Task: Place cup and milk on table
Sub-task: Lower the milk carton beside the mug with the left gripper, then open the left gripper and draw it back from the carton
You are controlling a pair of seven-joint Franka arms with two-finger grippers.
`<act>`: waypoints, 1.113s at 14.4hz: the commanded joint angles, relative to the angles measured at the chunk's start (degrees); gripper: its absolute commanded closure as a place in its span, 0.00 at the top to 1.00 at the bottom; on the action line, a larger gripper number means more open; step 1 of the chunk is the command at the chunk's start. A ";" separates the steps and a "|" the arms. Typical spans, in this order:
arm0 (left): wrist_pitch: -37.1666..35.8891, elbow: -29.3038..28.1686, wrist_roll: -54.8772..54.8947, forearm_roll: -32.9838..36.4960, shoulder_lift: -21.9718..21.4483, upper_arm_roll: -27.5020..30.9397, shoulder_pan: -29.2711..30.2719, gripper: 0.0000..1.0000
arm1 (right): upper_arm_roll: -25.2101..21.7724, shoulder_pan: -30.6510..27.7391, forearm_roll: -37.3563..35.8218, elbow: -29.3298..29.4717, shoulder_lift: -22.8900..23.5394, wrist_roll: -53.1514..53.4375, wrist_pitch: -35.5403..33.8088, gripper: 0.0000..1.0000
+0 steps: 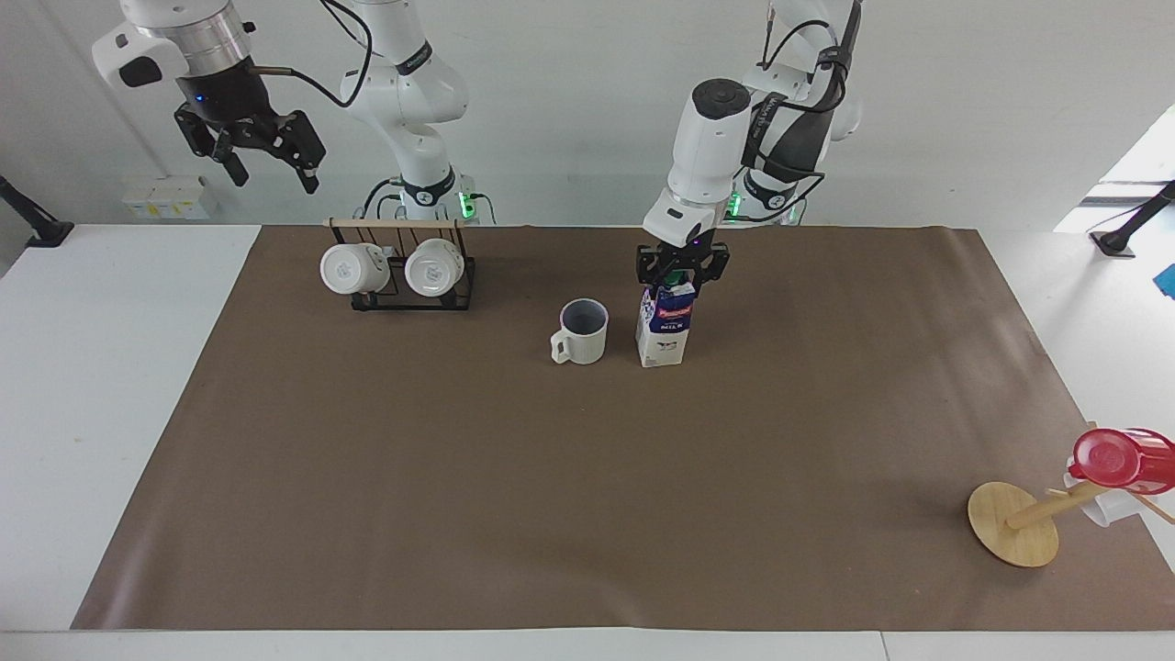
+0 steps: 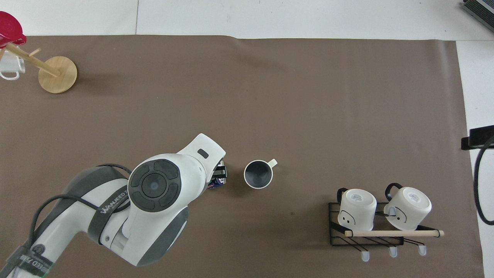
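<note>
The cream cup (image 1: 582,332) stands upright on the brown mat (image 1: 587,477) of the white table (image 1: 110,367), handle toward the right arm's end. It also shows in the overhead view (image 2: 258,174). The milk (image 1: 666,326) stands upright on the mat beside the cup, toward the left arm's end. My left gripper (image 1: 681,275) comes straight down on the carton's top and is opening around it. In the overhead view the left arm hides all but a corner of the milk (image 2: 216,184). My right gripper (image 1: 248,151) is open and empty, high above the mug rack's end of the table.
A black wire rack (image 1: 404,271) with two glossy white mugs stands near the robots at the right arm's end. A tilted wooden mug tree (image 1: 1014,523) with a red cup (image 1: 1120,457) sits at the left arm's end, farthest from the robots.
</note>
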 commanded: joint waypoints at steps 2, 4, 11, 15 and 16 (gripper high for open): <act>-1.68 1.17 -0.48 0.18 -0.06 0.82 -1.16 1.00 | 0.05 0.24 -0.13 -4.33 -1.83 -0.35 3.54 1.00; -4.74 3.35 -0.39 0.18 -0.15 0.82 -1.07 1.00 | 0.05 0.15 -0.04 -5.30 -1.83 -0.61 4.16 1.00; -17.30 12.31 1.70 0.27 -0.94 1.70 1.03 1.00 | 0.05 -0.11 0.31 -4.78 -1.57 -0.96 3.81 1.00; -22.94 16.10 13.82 0.27 -1.81 1.70 8.05 1.00 | 0.05 0.15 0.31 -4.78 -1.57 -0.87 3.81 1.00; -24.08 16.72 17.24 0.27 -2.17 1.78 10.33 1.00 | 0.05 0.06 0.31 -4.78 -1.57 -0.87 3.81 1.00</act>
